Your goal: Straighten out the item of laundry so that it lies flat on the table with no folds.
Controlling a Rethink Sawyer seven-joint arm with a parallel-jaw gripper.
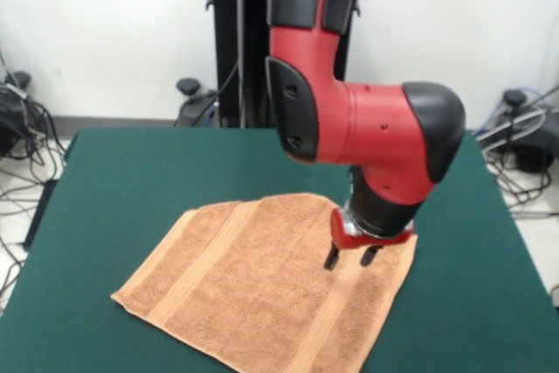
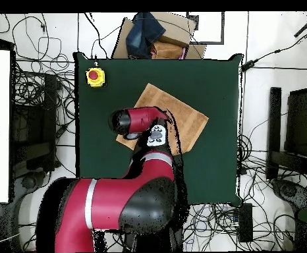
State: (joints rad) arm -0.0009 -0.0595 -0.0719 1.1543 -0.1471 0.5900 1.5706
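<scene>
The item of laundry (image 1: 253, 286), a light orange-tan towel with woven stripe bands, lies spread at an angle on the green table (image 1: 131, 172). It looks mostly flat, and its near edge runs off the bottom of the front view. My gripper (image 1: 350, 261) points down over the towel's right part, close to its right corner. The gripper is open, and its two dark fingers hold nothing between them. In the overhead view the towel (image 2: 182, 112) lies near the middle of the table (image 2: 215, 79). My arm covers the towel's lower left part and hides the gripper there.
A red button on a yellow box (image 2: 95, 76) stands at one table corner. A cardboard box with a dark blue cloth (image 2: 153, 33) sits just beyond the table edge. Cables lie on the floor all around.
</scene>
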